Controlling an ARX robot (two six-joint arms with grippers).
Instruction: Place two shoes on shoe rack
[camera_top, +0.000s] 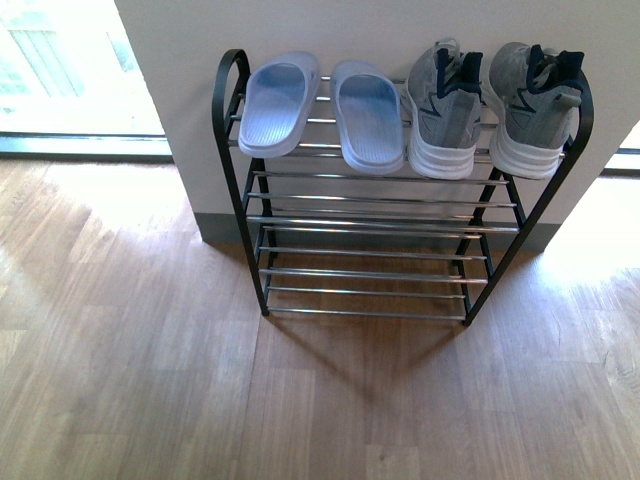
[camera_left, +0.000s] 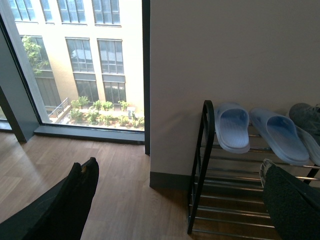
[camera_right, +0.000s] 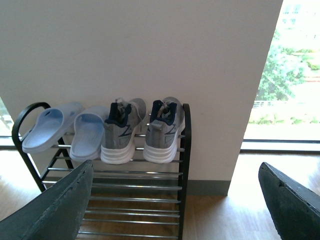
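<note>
Grey knit sneakers (camera_top: 492, 106) with white soles sit heels-out on our black-framed chrome-rod rack's (camera_top: 380, 225) top tier beside pale blue slides (camera_top: 325, 110); both our grippers (camera_left: 175, 200) (camera_right: 175, 200) gape empty, so overhanging heels could tip.

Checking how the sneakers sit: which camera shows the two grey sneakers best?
The right wrist view: both sneakers show whole, side by side on the rack's top tier, heels outward. The front view shows both from above, near the frame's top edge. The left wrist view catches only a sliver of one.
</note>
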